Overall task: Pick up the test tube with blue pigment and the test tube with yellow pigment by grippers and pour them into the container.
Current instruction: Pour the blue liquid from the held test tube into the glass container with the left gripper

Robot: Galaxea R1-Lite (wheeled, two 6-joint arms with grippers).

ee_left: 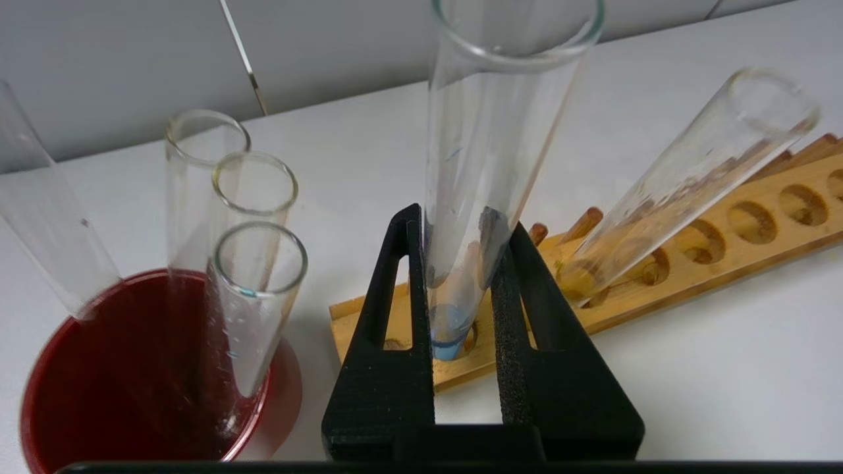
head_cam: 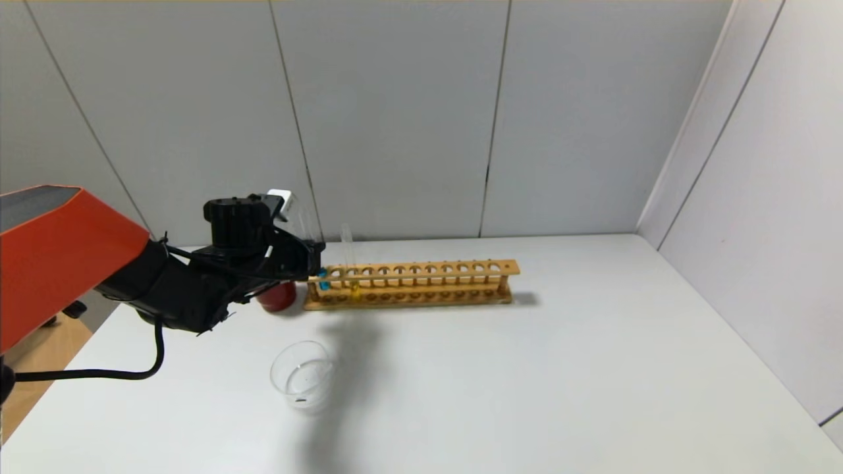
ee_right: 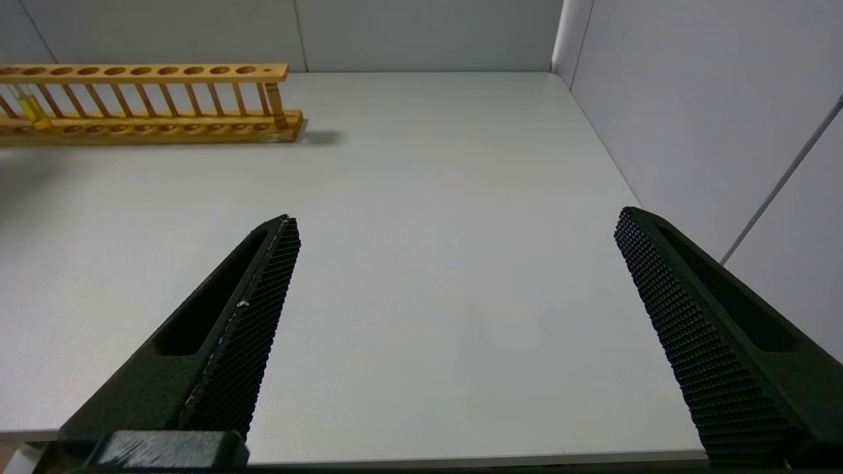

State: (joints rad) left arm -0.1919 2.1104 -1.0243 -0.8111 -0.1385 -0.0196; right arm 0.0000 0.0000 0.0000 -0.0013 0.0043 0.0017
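The test tube with blue pigment (ee_left: 487,131) stands upright in the end hole of the wooden rack (ee_left: 757,230), its blue liquid (ee_left: 449,332) down in the hole. My left gripper (ee_left: 464,220) has both fingers against this tube's lower part, shut on it. In the head view the left gripper (head_cam: 318,263) is at the rack's left end, by the blue liquid (head_cam: 324,284). The test tube with yellow pigment (ee_left: 685,178) leans in a neighbouring hole; it also shows in the head view (head_cam: 354,289). The clear glass container (head_cam: 303,375) stands in front of the rack. My right gripper (ee_right: 454,220) is open and empty over bare table.
A dark red cup (ee_left: 118,368) holding several clear tubes (ee_left: 257,296) stands just left of the rack; it also shows in the head view (head_cam: 278,296). The rack (head_cam: 421,283) runs to the right with several empty holes. Walls close the table at the back and on the right.
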